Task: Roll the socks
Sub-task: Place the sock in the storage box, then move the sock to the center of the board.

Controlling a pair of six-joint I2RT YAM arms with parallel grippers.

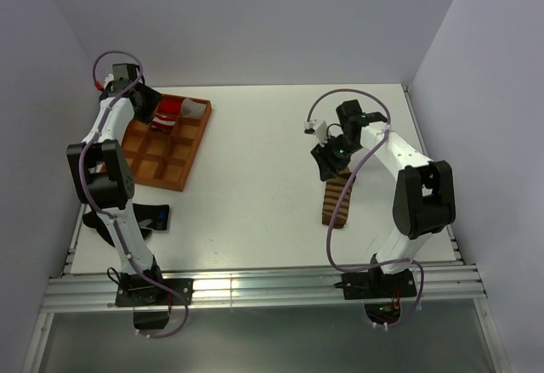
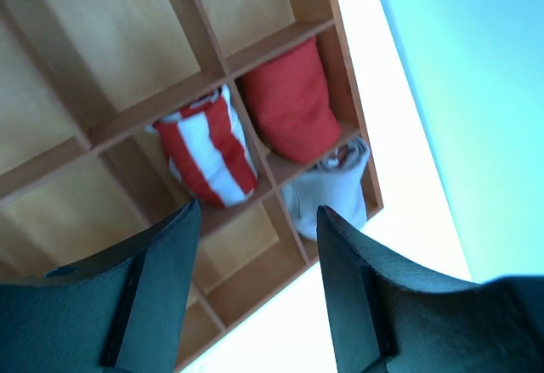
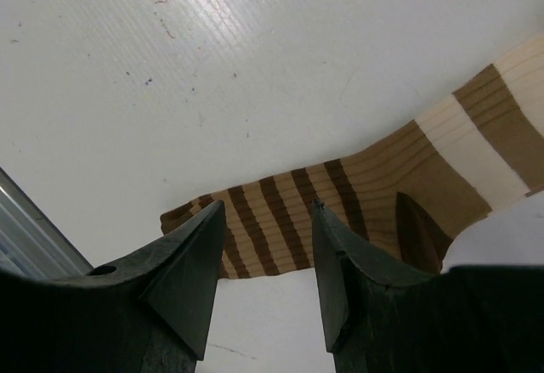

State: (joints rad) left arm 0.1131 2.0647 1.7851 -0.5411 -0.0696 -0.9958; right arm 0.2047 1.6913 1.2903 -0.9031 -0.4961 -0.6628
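Since the white table [image 1: 255, 203] carries everything, we begin there: the wooden divided tray [image 1: 197, 144] sits toward its far left, and we place all else from that tray. Directly above the tray hangs the left gripper [image 2: 257, 220], jaws apart and holding nothing. Well to the right of the tray, the right gripper [image 3: 266, 211] hovers low with its jaws also spread and empty.

Beneath it the brown-and-tan sock [image 1: 337, 200] lies flat and unrolled on the table, far from the tray. Its long axis runs from the near edge away toward the back, and the gripper stands over its farther end. We judge this sock to be the one left to roll. The right arm is plainly the nearer, and a roll would travel along that axis.

Inside the tray, the red-and-white sock [image 2: 208, 148] rests bundled in one compartment. A red bundle [image 2: 293, 101] fills the compartment beside it, and a grey bundle [image 2: 336, 190] the tray's corner cell.
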